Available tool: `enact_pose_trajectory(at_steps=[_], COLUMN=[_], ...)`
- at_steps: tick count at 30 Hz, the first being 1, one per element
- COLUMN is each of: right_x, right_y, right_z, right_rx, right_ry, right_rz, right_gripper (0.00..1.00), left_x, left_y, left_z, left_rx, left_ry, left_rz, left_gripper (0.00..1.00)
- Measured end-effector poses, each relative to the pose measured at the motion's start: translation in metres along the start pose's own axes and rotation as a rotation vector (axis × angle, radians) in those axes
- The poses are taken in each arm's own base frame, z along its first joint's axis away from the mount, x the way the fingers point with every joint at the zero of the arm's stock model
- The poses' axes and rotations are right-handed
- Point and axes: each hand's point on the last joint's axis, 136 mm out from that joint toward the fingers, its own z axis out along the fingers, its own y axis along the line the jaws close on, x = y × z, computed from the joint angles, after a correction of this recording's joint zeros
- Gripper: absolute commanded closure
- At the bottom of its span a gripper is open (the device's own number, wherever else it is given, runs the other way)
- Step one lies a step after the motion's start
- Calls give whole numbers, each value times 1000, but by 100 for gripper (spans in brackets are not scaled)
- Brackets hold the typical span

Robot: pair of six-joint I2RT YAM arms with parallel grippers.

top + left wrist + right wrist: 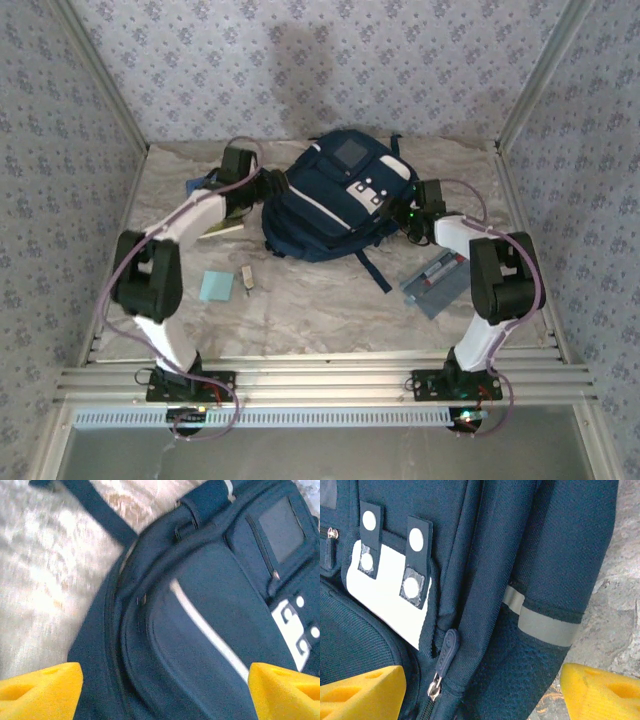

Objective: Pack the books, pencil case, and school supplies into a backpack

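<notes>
Two pairs of fingers hang over the large navy-blue fabric backpack, which lies flat on the marble-patterned counter, toward its far side. The left fingers are spread wide above the left edge of the backpack and hold nothing. The right fingers are spread just as wide above its right side, and they are empty too. Between the right fingers we see the dark-blue zipper pull.

The other things lie outside the bag. The thin landscape-cover paperback lies just left of the backpack, partly under the left arm. The small light-blue square pad and the tiny beige block lie nearer, on the left. The translucent grey pencil case lies near the right arm.

We judge that the backpack is soft and floppy, so the cloth will fold and slide if we pinch it anywhere. We think the best hold is the zipper pull, which is small and stiff. The left fingers could take a seam or the thick edge, so that the bag does not move while the zip runs.
</notes>
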Motion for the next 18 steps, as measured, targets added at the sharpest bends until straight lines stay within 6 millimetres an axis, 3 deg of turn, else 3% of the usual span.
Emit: enact_pose_trajectory(at_steps=[3, 7, 13, 18], right_x=[-3, -7, -34, -74], right_y=[0, -3, -2, 3], right_z=[7, 17, 29, 35], right_rx=[-2, 2, -1, -6], right_ry=[4, 17, 0, -37], right_rz=[4, 13, 24, 5], right_gripper=[24, 26, 27, 23], left_x=[-5, 20, 43, 89], left_y=[2, 10, 4, -19], left_z=[39, 76, 78, 64], left_rx=[-3, -5, 7, 61], left_ry=[56, 158, 215, 273], left_rz=[36, 40, 48, 47], left_gripper=[24, 26, 26, 25])
